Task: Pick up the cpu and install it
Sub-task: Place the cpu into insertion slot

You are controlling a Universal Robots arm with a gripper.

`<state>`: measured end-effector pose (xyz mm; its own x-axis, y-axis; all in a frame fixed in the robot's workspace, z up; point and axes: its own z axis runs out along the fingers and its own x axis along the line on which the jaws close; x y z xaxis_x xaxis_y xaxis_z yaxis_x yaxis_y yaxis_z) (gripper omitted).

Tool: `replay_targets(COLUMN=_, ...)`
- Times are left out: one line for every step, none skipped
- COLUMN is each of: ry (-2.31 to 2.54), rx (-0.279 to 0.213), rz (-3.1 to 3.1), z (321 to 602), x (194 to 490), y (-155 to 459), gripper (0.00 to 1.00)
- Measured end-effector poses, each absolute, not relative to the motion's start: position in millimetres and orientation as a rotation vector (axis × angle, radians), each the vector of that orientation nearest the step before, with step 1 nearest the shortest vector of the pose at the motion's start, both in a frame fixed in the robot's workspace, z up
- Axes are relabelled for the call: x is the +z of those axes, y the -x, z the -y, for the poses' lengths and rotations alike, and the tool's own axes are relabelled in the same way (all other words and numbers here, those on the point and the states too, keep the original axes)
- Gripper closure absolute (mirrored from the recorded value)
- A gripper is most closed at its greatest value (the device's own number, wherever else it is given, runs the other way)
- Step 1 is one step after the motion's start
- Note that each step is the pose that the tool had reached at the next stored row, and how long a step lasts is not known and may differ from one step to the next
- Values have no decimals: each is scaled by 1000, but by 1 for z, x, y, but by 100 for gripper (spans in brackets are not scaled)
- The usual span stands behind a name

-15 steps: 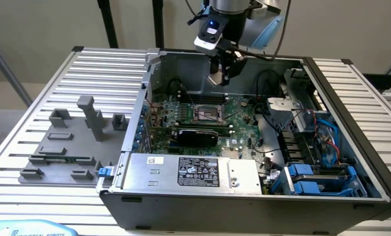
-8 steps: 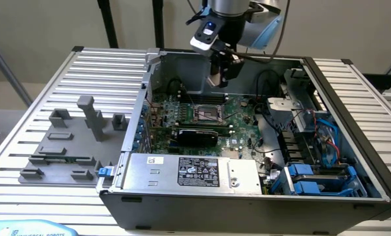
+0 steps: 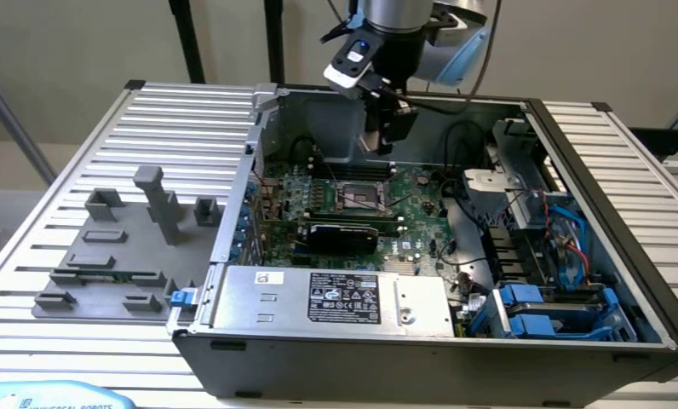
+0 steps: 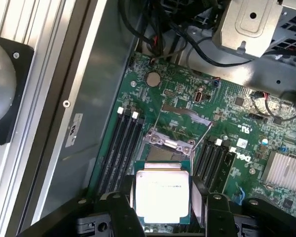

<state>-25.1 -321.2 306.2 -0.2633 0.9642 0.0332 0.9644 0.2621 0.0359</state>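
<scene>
Sitting clamped within claw (image 4: 164,206): cpu (image 4: 162,190)

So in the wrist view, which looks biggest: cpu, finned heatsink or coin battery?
1. cpu, though it is nearest the camera, which makes its lead unsure.
2. finned heatsink, running off the picture's edge.
3. coin battery.

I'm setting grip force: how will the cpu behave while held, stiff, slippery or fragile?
The cpu looks thin, flat and rigid, so it likely won't flex. Its smooth metal top suggests it could slip in the gripper. Probably light; a drop onto the motherboard might damage it.
</scene>
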Motion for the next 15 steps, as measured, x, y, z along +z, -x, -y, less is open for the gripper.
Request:
replay_targets(ry=1919, rx=-76, rz=2480, z=321, x=305, y=25, gripper=45)
replay_targets(ry=1935, rx=-76, rz=2469, z=321, x=303, y=25, gripper=45)
replay_targets(ry=1950, rx=-75, rz=2457, z=321, x=302, y=25, gripper=45)
replay_targets(ry=1965, rx=-75, rz=2446, z=321, x=300, y=25, gripper=45)
replay_targets(ry=1980, rx=-74, rz=2435, z=321, x=298, y=25, gripper=45)
replay_targets(ry=1993, rx=-74, rz=2425, z=321, x=296, y=25, gripper=45)
replay_targets(ry=2004, rx=-73, rz=2416, z=321, x=295, y=26, gripper=45)
replay_targets(ry=2014, rx=-73, rz=2409, z=321, x=293, y=26, gripper=45)
replay_targets(ry=2022, rx=-72, rz=2402, z=321, x=291, y=27, gripper=45)
replay_targets(ry=2031, rx=-72, rz=2396, z=321, x=289, y=27, gripper=45)
replay_targets(ry=2039, rx=-71, rz=2389, z=321, x=287, y=28, gripper=45)
replay_targets(ry=2048, rx=-71, rz=2382, z=321, x=285, y=28, gripper=45)
replay_targets(ry=2056, rx=-70, rz=2376, z=321, x=284, y=29, gripper=45)
replay_targets(ry=2065, rx=-70, rz=2369, z=321, x=282, y=30, gripper=45)
replay_targets(ry=2075, rx=-69, rz=2361, z=321, x=280, y=30, gripper=45)
